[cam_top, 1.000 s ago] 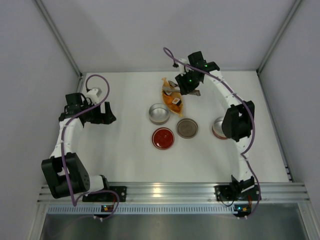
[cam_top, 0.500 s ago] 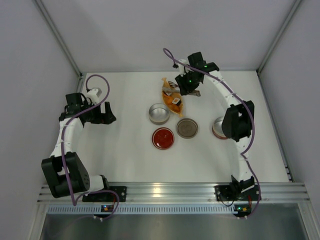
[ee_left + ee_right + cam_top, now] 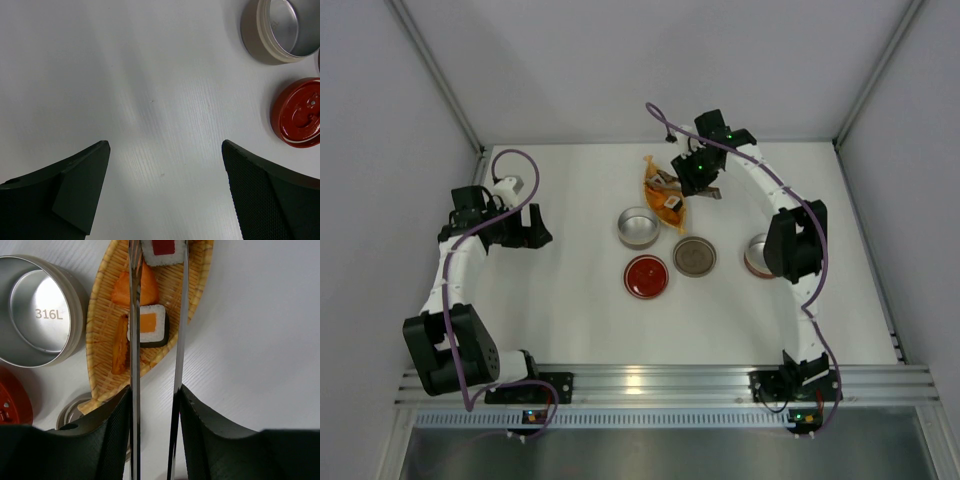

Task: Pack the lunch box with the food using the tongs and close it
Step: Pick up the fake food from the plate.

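The right gripper (image 3: 155, 390) is sitting a touch lower over the far end of the orange woven dish (image 3: 100, 320) than a second ago. It is gripping the tongs (image 3: 134, 340), its fingers pressing the two silver arms toward each other. The tong arms are now running either side of a red-topped piece (image 3: 162, 249) at the far end of the dish. Their tips are cut off by the frame edge, so I cannot tell whether they are touching it. I judge that the first pick is being lined up, with nothing packed yet.

All the food (image 3: 148, 325) in view is lying in that dish, including an orange lump (image 3: 122, 290) and a brown strip (image 3: 120, 345). Just left of the dish, the steel container (image 3: 75, 315) is standing with nothing inside it. The red lid (image 3: 297, 112) is lying on the table (image 3: 150, 75) near it. A second round metal piece (image 3: 695, 256) is sitting right of the lid. A third bowl (image 3: 755, 255) is partly hidden under the right arm, so its contents are unclear.

The left gripper (image 3: 165, 145) is hanging wide open at the left, well apart from everything.
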Robot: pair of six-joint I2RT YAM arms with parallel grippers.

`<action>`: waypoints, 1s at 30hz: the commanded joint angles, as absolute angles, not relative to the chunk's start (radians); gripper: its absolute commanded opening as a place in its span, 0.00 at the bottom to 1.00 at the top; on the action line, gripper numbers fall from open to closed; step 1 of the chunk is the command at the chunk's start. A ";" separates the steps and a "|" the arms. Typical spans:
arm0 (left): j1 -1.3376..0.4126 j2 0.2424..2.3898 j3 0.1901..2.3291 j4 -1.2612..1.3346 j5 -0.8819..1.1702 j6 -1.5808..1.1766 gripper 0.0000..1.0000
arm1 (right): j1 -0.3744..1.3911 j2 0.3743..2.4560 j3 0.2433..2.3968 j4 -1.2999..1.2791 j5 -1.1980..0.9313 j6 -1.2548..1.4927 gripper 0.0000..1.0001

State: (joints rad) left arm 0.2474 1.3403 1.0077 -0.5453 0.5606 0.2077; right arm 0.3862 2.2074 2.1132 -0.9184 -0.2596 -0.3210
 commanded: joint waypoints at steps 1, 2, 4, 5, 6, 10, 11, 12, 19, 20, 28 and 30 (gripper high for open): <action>0.252 1.344 1.008 -0.514 0.575 0.212 0.98 | 0.407 2.158 2.123 -0.859 -0.273 -0.321 0.38; 0.252 1.345 1.008 -0.514 0.574 0.213 0.98 | 0.407 2.157 2.123 -0.858 -0.275 -0.321 0.37; 0.252 1.344 1.005 -0.514 0.574 0.213 0.98 | 0.408 2.149 2.126 -0.864 -0.279 -0.321 0.33; 0.252 1.342 1.003 -0.514 0.574 0.213 0.98 | 0.408 2.145 2.126 -0.867 -0.281 -0.321 0.32; 0.252 1.344 1.003 -0.514 0.574 0.213 0.98 | 0.410 2.138 2.126 -0.867 -0.284 -0.319 0.32; 0.252 1.341 1.002 -0.512 0.580 0.207 0.98 | 0.408 2.091 2.132 -0.877 -0.285 -0.316 0.27; 0.252 1.341 1.002 -0.512 0.583 0.204 0.98 | 0.408 2.080 2.134 -0.880 -0.288 -0.316 0.25; 0.252 1.339 1.002 -0.511 0.581 0.204 0.98 | 0.405 2.060 2.135 -0.884 -0.288 -0.313 0.24; 0.252 1.328 1.008 -0.511 0.588 0.193 0.98 | 0.403 1.988 2.160 -0.951 -0.310 -0.311 0.15; 0.252 1.324 1.008 -0.514 0.589 0.192 0.98 | 0.402 1.977 2.158 -0.977 -0.310 -0.319 0.15; 0.252 1.287 1.008 -0.540 0.609 0.207 0.98 | 0.329 1.737 2.025 -1.143 -0.304 -0.394 0.13; 0.252 1.278 1.008 -0.549 0.611 0.209 0.98 | 0.305 1.660 1.994 -1.192 -0.291 -0.432 0.13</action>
